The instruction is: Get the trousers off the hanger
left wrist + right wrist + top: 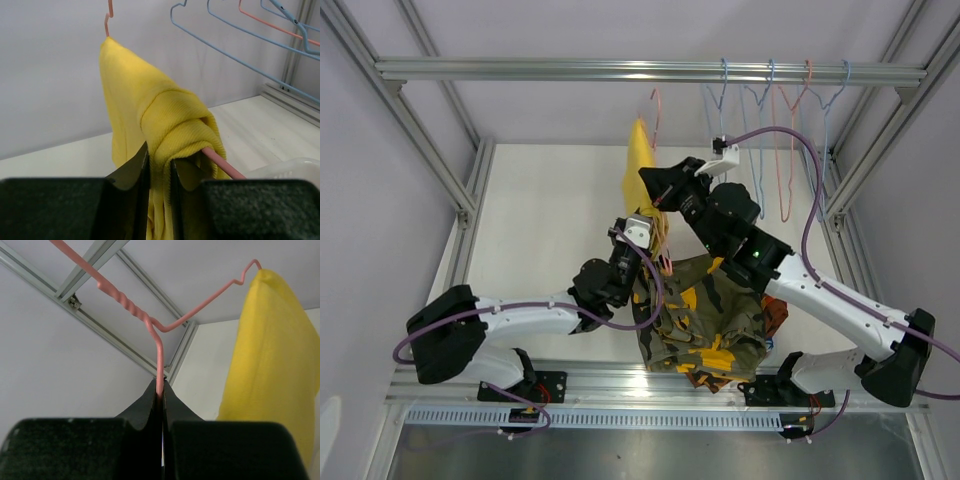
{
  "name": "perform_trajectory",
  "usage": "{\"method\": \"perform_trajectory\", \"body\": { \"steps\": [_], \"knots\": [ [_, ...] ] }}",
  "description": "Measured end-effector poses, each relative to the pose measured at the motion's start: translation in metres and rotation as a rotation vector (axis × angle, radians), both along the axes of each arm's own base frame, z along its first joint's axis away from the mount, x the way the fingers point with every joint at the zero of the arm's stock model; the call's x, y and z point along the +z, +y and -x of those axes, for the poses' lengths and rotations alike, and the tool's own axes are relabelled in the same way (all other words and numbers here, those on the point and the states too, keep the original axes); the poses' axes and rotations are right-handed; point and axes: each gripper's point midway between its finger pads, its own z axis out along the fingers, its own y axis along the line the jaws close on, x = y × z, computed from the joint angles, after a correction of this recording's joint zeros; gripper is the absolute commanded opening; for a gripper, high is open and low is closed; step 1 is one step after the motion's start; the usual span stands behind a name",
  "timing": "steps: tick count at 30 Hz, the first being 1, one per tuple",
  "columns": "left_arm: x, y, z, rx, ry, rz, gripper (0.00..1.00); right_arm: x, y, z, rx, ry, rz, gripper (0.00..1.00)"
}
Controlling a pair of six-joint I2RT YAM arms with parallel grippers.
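The plain yellow trousers (640, 170) hang bunched over a pink wire hanger (656, 118) under the rail. My left gripper (638, 230) is shut on the lower bunch of the yellow trousers (165, 135), beside the hanger's pink bar (222, 164). My right gripper (655, 183) is shut on the pink hanger's wire (159, 365); the yellow trousers (272, 355) hang to its right. The olive-yellow camouflage trousers (705, 320) lie in a pile on the table, with an orange camouflage pair (775, 318) showing at its right edge. The pink and blue pairs are hidden.
Several empty blue and pink hangers (785, 130) hang on the rail (620, 70) at the back right. Frame posts stand at both sides. A white plastic object (290, 167) shows low right in the left wrist view.
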Motion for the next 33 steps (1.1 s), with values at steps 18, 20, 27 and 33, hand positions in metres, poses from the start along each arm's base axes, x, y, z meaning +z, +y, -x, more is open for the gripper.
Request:
{"method": "perform_trajectory", "body": {
  "steps": [18,20,27,33],
  "knots": [
    [0.037,0.029,0.018,-0.042,0.012,-0.017,0.01,-0.013,-0.007,0.007,0.009,0.000,-0.030,0.00],
    [0.050,0.037,0.022,-0.045,0.011,-0.009,0.01,-0.012,-0.008,0.007,0.009,-0.010,-0.038,0.00],
    [0.091,0.053,0.033,-0.063,0.008,0.003,0.01,-0.008,-0.008,0.005,0.004,-0.032,-0.062,0.00],
    [0.099,0.059,0.037,-0.065,0.033,-0.029,0.01,-0.020,0.003,-0.004,0.000,-0.020,-0.050,0.00]
  ]
}}
